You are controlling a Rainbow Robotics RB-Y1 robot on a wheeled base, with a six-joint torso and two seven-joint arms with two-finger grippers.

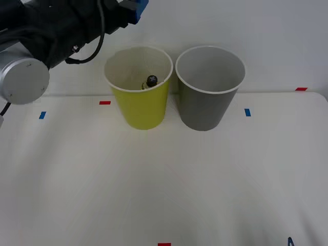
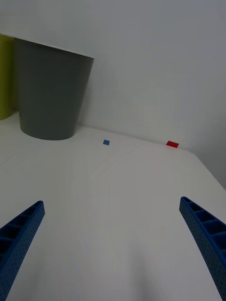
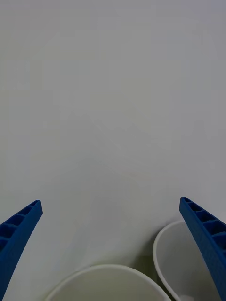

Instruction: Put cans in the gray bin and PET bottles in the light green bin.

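Note:
The light green bin (image 1: 139, 102) and the gray bin (image 1: 209, 97) stand side by side at the back of the white table. Inside the light green bin, the black cap of a PET bottle (image 1: 151, 81) shows; its body is hidden by the wall. Cans are out of view. My left gripper (image 1: 136, 10) hovers above the light green bin, open and holding nothing (image 3: 110, 201); both bins' rims lie below it (image 3: 108, 275) (image 3: 181, 254). My right gripper (image 2: 110, 202) is open low over the table at the near right, facing the gray bin (image 2: 52, 89).
Small red (image 1: 104, 102) and blue (image 1: 247, 112) tape marks dot the table (image 1: 164, 184). A white wall rises right behind the bins. The table's right edge runs near the red mark (image 2: 172, 144).

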